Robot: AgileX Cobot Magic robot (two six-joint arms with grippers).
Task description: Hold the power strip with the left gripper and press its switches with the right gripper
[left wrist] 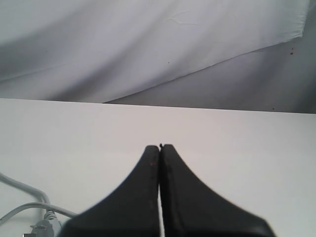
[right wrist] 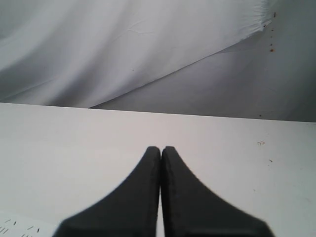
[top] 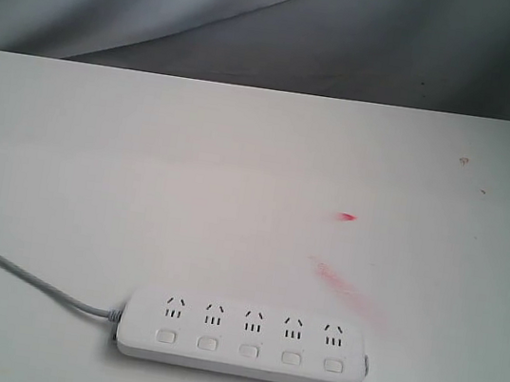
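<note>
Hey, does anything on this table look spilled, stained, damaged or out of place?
Yes: a pinkish-red smear stains the white table just behind the right half of the power strip, with a smaller red spot farther back. The strip itself lies flat and looks intact.

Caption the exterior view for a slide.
White five-socket power strip lies flat on the white table, grey cord trailing left, red smudges nearby.

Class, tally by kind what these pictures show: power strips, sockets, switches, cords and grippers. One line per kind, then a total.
power strip: 1
sockets: 5
switches: 5
cord: 1
grippers, the left gripper and the right gripper: 2
Total: 14
</note>
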